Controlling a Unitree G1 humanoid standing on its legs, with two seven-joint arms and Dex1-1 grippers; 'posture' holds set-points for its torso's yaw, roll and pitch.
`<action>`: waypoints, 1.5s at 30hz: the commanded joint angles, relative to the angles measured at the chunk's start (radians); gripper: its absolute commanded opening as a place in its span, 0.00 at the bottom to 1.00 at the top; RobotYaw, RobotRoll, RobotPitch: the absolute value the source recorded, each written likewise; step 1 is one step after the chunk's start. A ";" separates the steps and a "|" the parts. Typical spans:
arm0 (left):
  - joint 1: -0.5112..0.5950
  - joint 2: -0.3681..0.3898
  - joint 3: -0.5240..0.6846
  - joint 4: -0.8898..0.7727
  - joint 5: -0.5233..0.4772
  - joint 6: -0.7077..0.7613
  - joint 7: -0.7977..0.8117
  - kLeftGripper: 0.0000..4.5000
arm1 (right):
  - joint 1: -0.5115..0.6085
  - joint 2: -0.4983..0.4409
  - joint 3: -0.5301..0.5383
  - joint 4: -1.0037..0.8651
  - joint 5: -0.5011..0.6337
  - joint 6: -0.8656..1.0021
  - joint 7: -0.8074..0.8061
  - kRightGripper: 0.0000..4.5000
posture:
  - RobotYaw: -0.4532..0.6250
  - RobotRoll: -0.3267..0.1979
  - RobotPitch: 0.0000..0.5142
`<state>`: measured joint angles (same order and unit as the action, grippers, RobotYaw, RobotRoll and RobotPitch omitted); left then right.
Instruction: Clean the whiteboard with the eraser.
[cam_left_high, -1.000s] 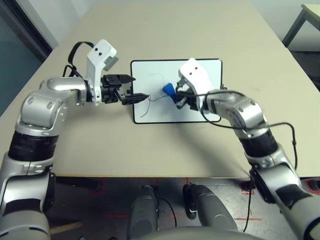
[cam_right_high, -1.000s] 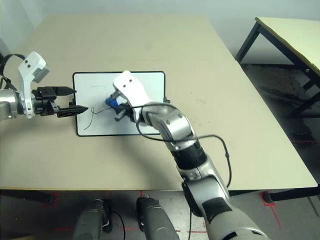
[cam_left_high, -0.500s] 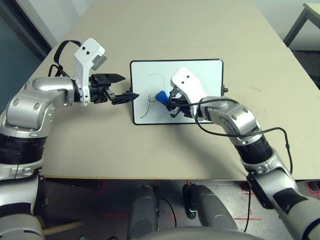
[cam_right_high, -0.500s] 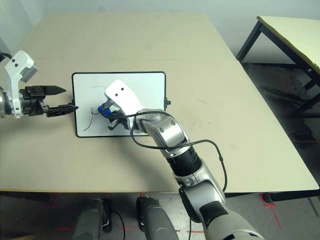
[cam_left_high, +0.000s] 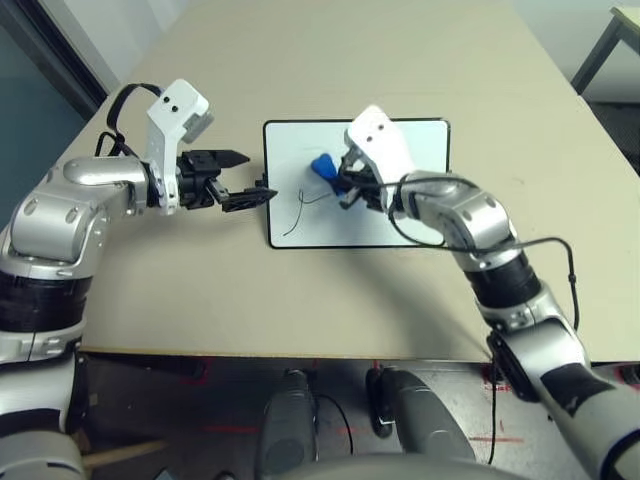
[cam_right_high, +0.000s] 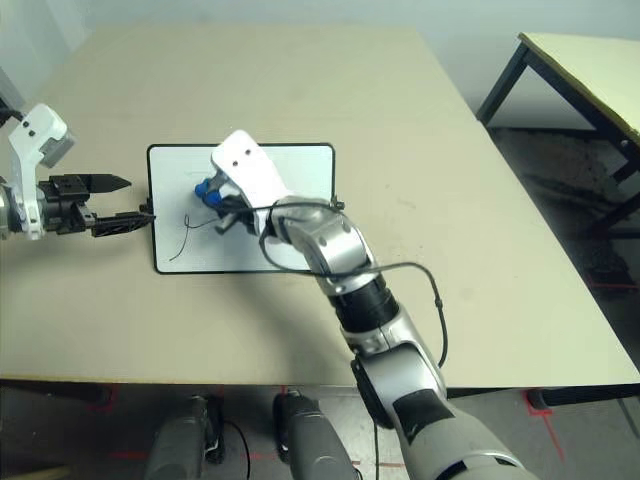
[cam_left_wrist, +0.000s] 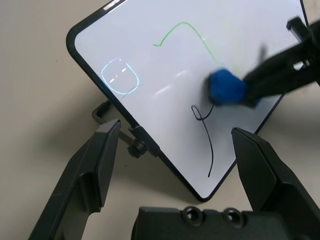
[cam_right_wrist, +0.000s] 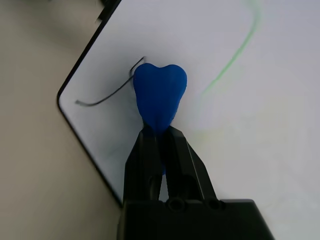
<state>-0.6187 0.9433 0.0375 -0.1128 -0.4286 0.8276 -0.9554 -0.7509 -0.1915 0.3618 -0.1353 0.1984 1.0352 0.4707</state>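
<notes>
The whiteboard (cam_left_high: 400, 215) lies flat on the tan table, white with a thin black frame. A thin dark scribble (cam_left_high: 300, 205) runs across its left part, and the left wrist view shows a faint green line (cam_left_wrist: 185, 30) as well. My right gripper (cam_left_high: 338, 180) is shut on the blue eraser (cam_left_high: 322, 166), whose tip presses on the board just above the dark scribble (cam_right_wrist: 107, 97). The eraser (cam_right_wrist: 160, 95) sticks out past the closed fingers. My left gripper (cam_left_high: 245, 178) stands open at the board's left short side, with the small black knob (cam_left_wrist: 135, 145) between its fingers.
The tan tabletop (cam_left_high: 330, 60) stretches wide around the board. Its front edge (cam_left_high: 300, 352) runs close to my body. Another table (cam_right_high: 590, 70) stands off to the far right. A black cable (cam_left_high: 560, 250) loops along my right forearm.
My right gripper swept the eraser left across the board, then toward the far edge. My left gripper drew back left off the board's edge and now holds still.
</notes>
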 joint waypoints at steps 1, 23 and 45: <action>0.010 0.003 0.001 -0.003 -0.003 0.004 -0.006 1.00 | -0.059 0.003 -0.014 0.090 -0.024 -0.048 -0.004 0.01 | 0.36 0.62 0.36; -0.014 0.041 0.011 0.068 0.027 -0.031 -0.016 1.00 | -0.061 0.032 0.027 0.059 -0.033 -0.029 0.031 0.01 | 0.36 0.62 0.37; -0.004 0.033 0.020 0.054 0.028 -0.024 -0.020 1.00 | -0.047 0.051 0.032 0.028 -0.041 -0.027 0.030 0.00 | 0.36 0.62 0.37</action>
<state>-0.6256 0.9715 0.0559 -0.0579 -0.4006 0.8021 -0.9715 -0.8021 -0.1353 0.3752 -0.0786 0.1563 0.9827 0.4949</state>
